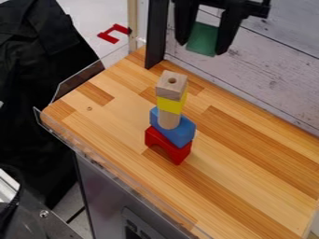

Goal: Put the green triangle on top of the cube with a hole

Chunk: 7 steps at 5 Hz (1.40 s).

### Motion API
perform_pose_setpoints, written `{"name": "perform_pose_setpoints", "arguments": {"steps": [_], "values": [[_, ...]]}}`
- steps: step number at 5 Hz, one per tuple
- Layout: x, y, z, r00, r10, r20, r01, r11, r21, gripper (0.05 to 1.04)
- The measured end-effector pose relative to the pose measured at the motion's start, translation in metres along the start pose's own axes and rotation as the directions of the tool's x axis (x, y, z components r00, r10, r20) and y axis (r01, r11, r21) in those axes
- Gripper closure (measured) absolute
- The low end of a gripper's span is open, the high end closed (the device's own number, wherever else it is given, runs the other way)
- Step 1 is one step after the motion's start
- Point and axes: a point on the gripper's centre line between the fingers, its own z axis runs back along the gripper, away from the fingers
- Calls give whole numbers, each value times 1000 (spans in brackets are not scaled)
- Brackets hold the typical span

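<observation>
Jaws: the two black fingers of the black two-finger gripper [201,47] were clamped on a green triangle block [202,38], one on either side of it.
Green triangle: it was held in the air between the fingertips, a flat green face turned to the camera, apart from the tower and to the upper right of it in the view.
Tower top: a cube of bare wood with a round hole in its upper face [170,87] was set as the highest piece, its upper face uncovered.
Under the cube: a yellow block [170,104] was stacked directly beneath it.
Tower middle: the yellow block was carried by an upright cylinder of bare wood [168,120], which was stood on a wide blue block [181,133].
Tower foot: the blue block was borne by a red arch-shaped block [177,153], its curved cut-out turned downward.
Work surface: the whole tower was supported by a striped wooden counter [249,186], edged in part by a clear panel [79,80].
Behind: a black upright post [156,35] was seen near the counter's back corner, beside a whitish wood-plank wall [280,60].
Beyond the counter: an angular red piece [107,38] was seen past the clear panel.
</observation>
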Motion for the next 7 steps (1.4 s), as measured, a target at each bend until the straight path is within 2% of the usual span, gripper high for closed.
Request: {"name": "perform_pose_setpoints", "arguments": {"steps": [3,7], "values": [[11,13,-30,995,-11,-95,9,1000,-21,532],[11,27,-41,992,24,-124,-29,999,-39,532]]}}
